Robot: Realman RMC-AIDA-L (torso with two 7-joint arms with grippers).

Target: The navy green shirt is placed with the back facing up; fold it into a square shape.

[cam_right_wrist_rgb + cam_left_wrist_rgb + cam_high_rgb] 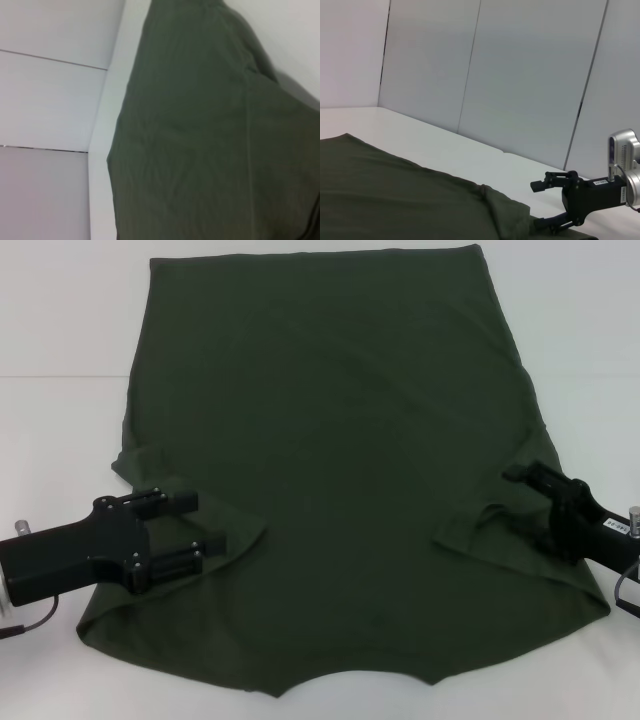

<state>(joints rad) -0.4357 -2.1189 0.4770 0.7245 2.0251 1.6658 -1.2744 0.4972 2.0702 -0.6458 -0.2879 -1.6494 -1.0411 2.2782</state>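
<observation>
Both sleeves folded inward on the shirt (340, 470). Left end effector (205, 525) open, empty; right end effector (520, 485) opening, empty. Risk: uneven release skews fold.

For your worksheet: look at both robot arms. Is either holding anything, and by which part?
Nothing is visibly held. The left pincer is open over the shirt's folded left sleeve. The right pincer is not gripping the right sleeve.

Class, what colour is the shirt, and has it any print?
Dark olive green shirt, plain; head view.
</observation>
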